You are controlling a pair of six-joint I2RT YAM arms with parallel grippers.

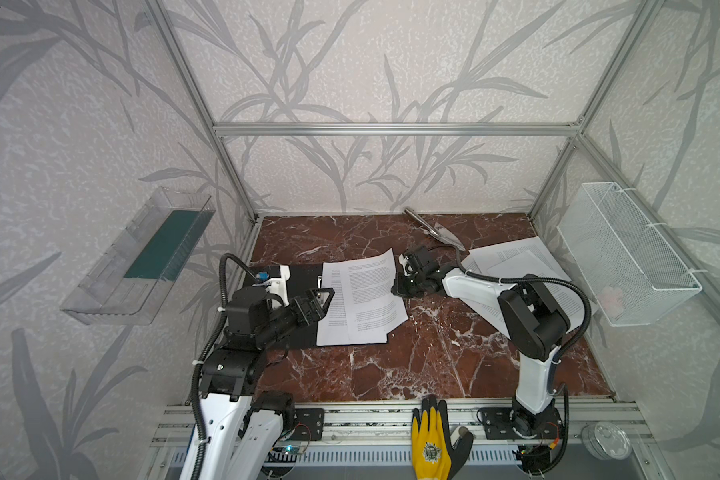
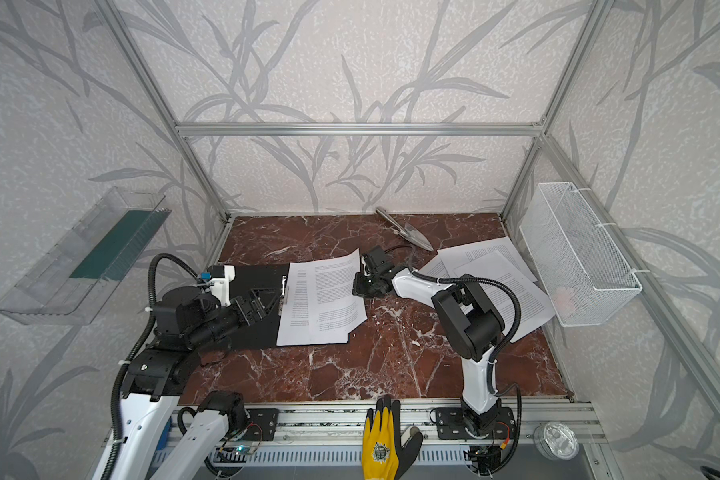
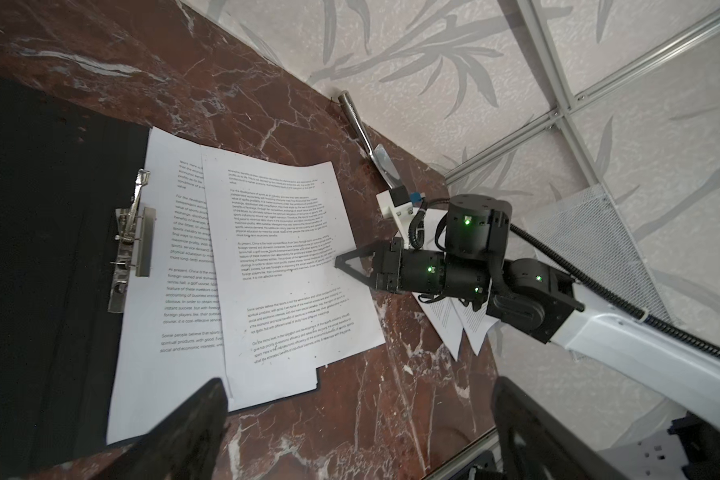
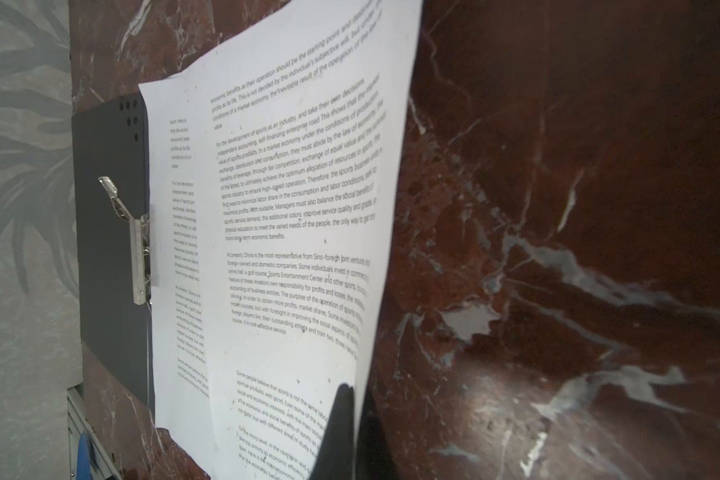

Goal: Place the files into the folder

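My left fingers spread open above the folder, near its clip. My right fingers pinch shut on the top sheet, at its 3 o'clock edge.

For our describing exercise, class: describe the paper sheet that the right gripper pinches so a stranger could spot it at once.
On the red-brown marble table, find the black folder at its left. Of the printed sheets overlapping it, this is the top sheet, skewed, the only one with its edge clamped in the right gripper.
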